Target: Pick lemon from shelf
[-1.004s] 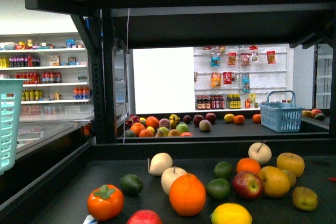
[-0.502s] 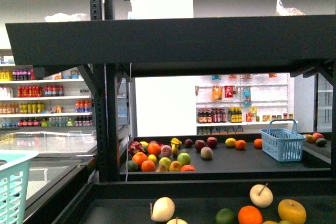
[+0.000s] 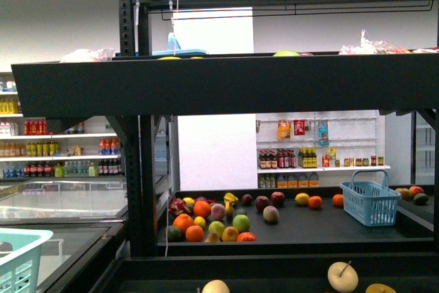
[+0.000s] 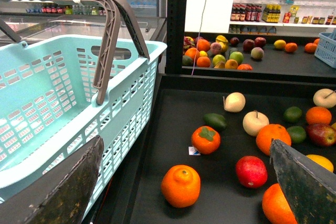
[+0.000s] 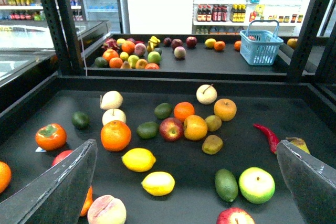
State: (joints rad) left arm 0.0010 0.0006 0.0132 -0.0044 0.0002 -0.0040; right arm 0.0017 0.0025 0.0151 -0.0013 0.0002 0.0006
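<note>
rims wall the shelf (image 5: 184, 80); bare room beside the lemon (image 5: 158, 183), oval, glossy yellow. my left gripper (image 4: 185, 142) and right gripper (image 5: 186, 142) gape empty.

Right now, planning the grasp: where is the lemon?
In the right wrist view, the lemon lies on the shelf deck, next to the rounder yellow citrus.

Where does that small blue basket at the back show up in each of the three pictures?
Front view: blue basket on the far deck, lower right.
Left wrist view: only its corner, cut off by the frame edge, on the far deck.
Right wrist view: whole, on the far deck, handle up.
Shared landmark: the fruit pile on that same deck.
</note>
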